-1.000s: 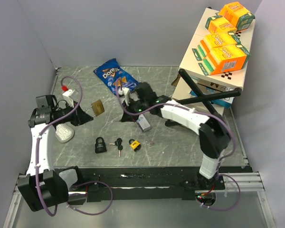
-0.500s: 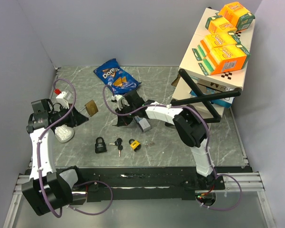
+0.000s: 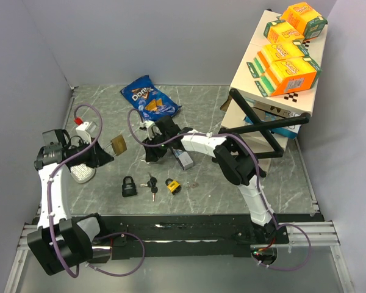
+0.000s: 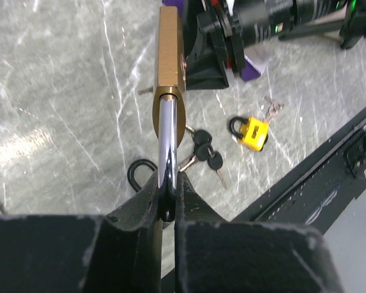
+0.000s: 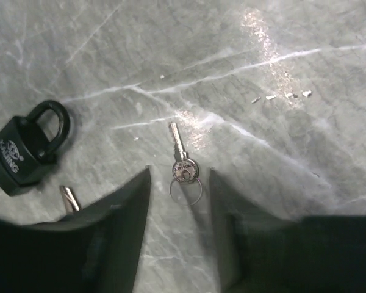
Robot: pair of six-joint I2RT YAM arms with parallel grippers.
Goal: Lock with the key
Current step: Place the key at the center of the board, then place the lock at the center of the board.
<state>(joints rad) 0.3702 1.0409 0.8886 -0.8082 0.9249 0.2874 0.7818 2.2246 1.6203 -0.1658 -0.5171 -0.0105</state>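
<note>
Marble table [image 3: 207,104], with a chip bag [image 3: 147,97] toward 12 o'clock. Left gripper [image 4: 169,195], jaws pinched on the steel shackle of a brass padlock [image 4: 169,55], held off the table at its 9 o'clock side. Right gripper [image 5: 180,171], jaws moderately apart and empty, framing a silver key [image 5: 179,143] lying flat on the table. A black padlock [image 5: 21,152] lies at the key's 7 o'clock.

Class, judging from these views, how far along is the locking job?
Done: the left gripper grips the brass padlock by its shackle, lifted off the table. In hand: the right gripper hangs open over the silver key lying on the table. Left: grasp the key, insert it, turn.
</note>
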